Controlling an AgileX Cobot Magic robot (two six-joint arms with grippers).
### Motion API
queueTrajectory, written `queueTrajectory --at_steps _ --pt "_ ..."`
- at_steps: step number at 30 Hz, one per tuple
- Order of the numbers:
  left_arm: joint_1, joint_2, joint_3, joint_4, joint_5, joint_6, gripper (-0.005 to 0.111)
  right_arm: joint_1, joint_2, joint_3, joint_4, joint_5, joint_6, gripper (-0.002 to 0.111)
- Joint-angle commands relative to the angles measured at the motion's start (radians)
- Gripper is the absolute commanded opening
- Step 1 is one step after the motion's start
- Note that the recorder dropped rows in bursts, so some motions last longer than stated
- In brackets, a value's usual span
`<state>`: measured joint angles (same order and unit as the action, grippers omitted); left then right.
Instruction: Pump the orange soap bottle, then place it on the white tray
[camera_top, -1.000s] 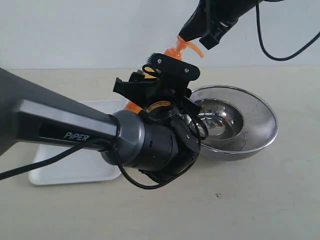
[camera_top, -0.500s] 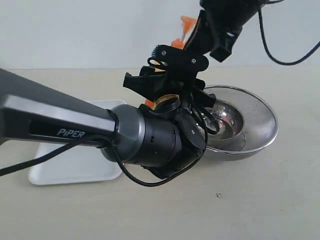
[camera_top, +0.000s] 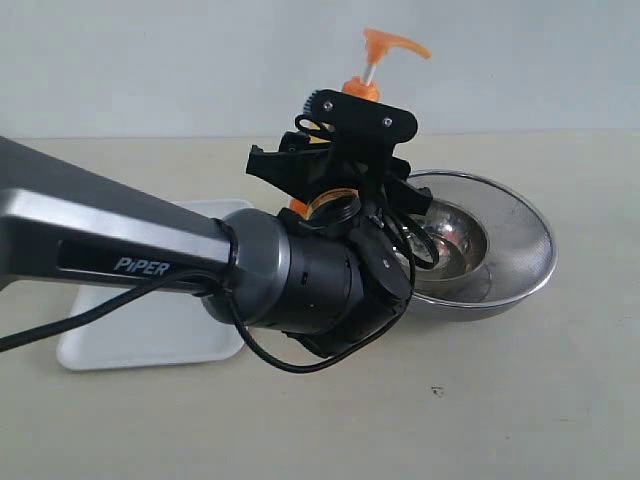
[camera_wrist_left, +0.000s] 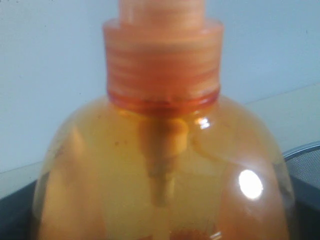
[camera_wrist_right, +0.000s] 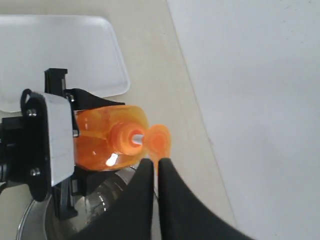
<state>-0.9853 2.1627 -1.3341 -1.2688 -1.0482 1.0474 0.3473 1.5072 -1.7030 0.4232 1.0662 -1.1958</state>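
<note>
The orange soap bottle (camera_top: 362, 88) stands upright above the table, with my left gripper (camera_top: 335, 165) shut on its body. Only the pump head (camera_top: 390, 43), the white stem and the collar rise clear of the gripper in the exterior view. The bottle's shoulder and collar (camera_wrist_left: 162, 165) fill the left wrist view. Seen from above, the bottle (camera_wrist_right: 107, 132) sits between the left gripper's black fingers (camera_wrist_right: 92, 97). My right gripper (camera_wrist_right: 156, 162) is shut and empty, hanging above and beside the pump head (camera_wrist_right: 159, 140). The white tray (camera_top: 130, 340) lies flat to the left of the bottle.
A round steel bowl (camera_top: 520, 250) sits on the table right of the bottle, close under the left gripper. The tray (camera_wrist_right: 60, 50) has nothing on it. A pale wall runs behind the table.
The right gripper has lifted off the pump head and left the exterior view. The pump head has sprung up on its stem. The left gripper and bottle rose slightly.
</note>
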Motion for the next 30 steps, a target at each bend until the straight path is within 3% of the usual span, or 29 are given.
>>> queueTrajectory --at_steps 1,15,20,30 --pt "-0.003 -0.027 -0.015 0.065 -0.062 0.000 0.005 0.000 -0.041 -0.007 -0.036 -0.054 0.045 0.000" --pt "-0.003 -0.027 -0.015 0.065 -0.062 0.000 0.005 0.000 -0.147 -0.007 -0.244 -0.133 0.281 0.000" --pt "-0.003 -0.027 -0.015 0.065 -0.057 0.000 0.005 0.000 -0.234 0.001 -0.499 -0.147 0.519 0.000" --pt "-0.003 -0.027 -0.015 0.065 -0.057 0.000 0.005 0.000 -0.583 0.315 -0.789 -0.329 0.867 0.000"
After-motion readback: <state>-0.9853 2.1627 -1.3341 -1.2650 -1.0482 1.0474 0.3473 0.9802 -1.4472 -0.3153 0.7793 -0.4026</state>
